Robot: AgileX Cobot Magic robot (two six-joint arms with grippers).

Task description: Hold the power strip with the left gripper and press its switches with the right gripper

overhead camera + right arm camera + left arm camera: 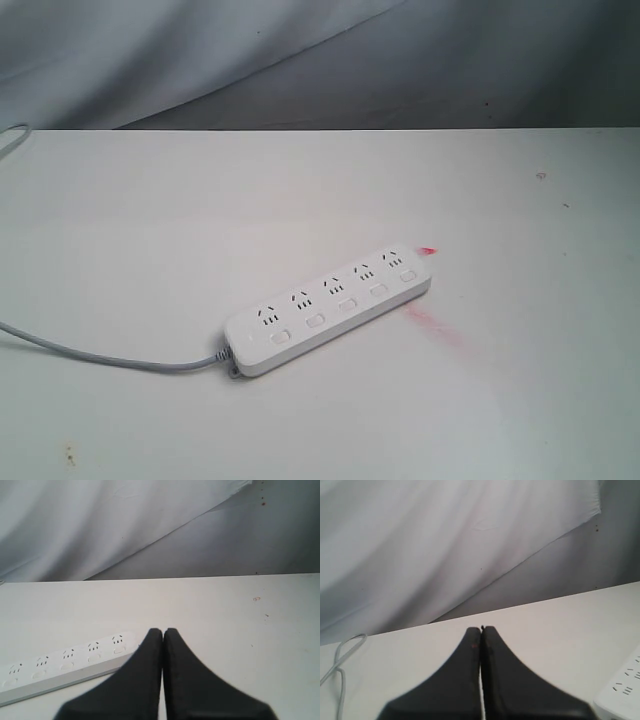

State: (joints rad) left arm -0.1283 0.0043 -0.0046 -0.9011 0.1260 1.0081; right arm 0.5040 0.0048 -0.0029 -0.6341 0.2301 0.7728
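The long white power strip (328, 308) lies slantwise on the white table, its row of small switches (347, 303) facing the front edge. A thin grey cord (90, 354) leaves its near-left end. Neither gripper shows in the exterior view. In the left wrist view my left gripper (482, 629) is shut with nothing in it, above bare table, and a corner of the power strip (622, 695) shows off to one side. In the right wrist view my right gripper (163, 630) is shut and empty, with the power strip (65, 667) just beside its fingers and apart from them.
A red smear (438, 328) marks the table by the strip's far-right end, with a small red bit (427, 250) beyond it. A grey cloth backdrop (300, 60) hangs behind the table. More grey cord (340, 672) loops at the table's far left edge.
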